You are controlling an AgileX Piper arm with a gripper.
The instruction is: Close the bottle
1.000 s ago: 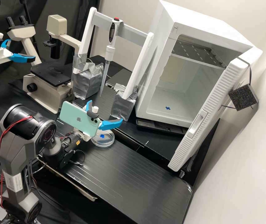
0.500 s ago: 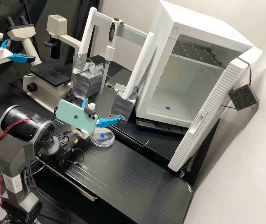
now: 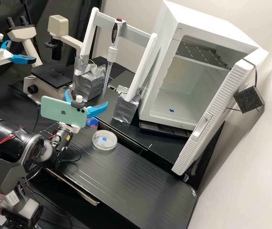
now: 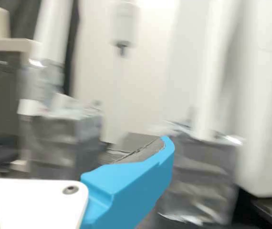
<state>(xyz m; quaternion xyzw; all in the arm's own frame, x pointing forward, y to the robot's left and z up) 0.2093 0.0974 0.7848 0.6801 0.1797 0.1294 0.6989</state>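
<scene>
Presently, the pincer (image 3: 87,96) is raised above the far side of the bench (image 3: 126,178), its blue fingers well apart with nothing seen between them. What is judged to be the bottle (image 3: 92,121), a blue and pink object, sits low near the bench's far edge, partly hidden behind the pincer and the phone (image 3: 63,111) mounted on the arm. Whether its cap is seated, loose or lying aside cannot be told. The round clear dish (image 3: 104,140) rests nearer on the bench, just beside that object.

The step in hand is judged to be the retreat, with closing already done. The cap should still be checked; if it lies off the bottle, it should be taken level by its sides. In that case the pincer should then come down slowly, centred over the neck, with its fingers on opposite sides of the cap. Grip should be firm enough to turn without skidding, but light enough not to squeeze or lift the bottle. The cap should sit square before any twist, as a tilted start could cross the thread. Low sideways travel is inadvisable: a finger could topple the bottle or push the dish.
</scene>
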